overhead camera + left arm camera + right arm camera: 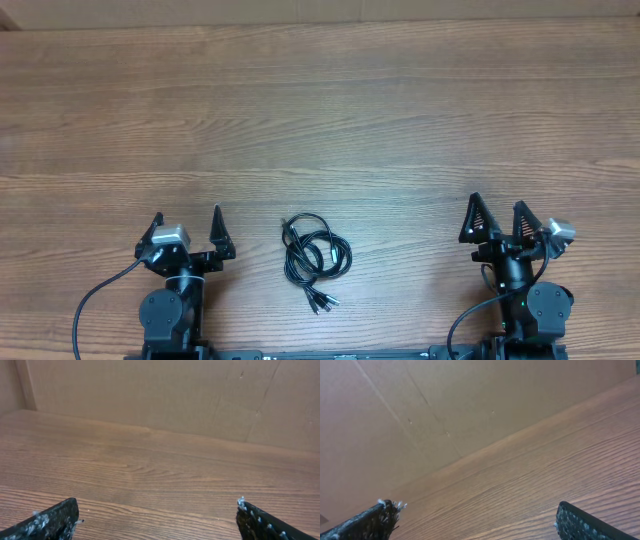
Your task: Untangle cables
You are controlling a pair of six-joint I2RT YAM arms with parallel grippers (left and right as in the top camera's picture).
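While both arms wait at the near edge, the cables [317,258] lie untouched in one small coiled bundle on the table [320,100], between the arms and somewhat nearer the left one.

Left gripper [188,218] and right gripper [496,203]: jaws spread wide, nothing between them; each wrist view shows only bare wood and a cardboard wall [165,395]. Handling estimate: thin, soft, very light cords with little stiffness, so a pull on one strand will likely drag or lift the whole knot unless the other claw pins it. Best purchase is probably the plug ends [322,300] fanning out at the near side of the bundle, being rigid and thicker than the cord; second choice, an outer loop. The overhead view is too coarse to count cords or locate crossings.
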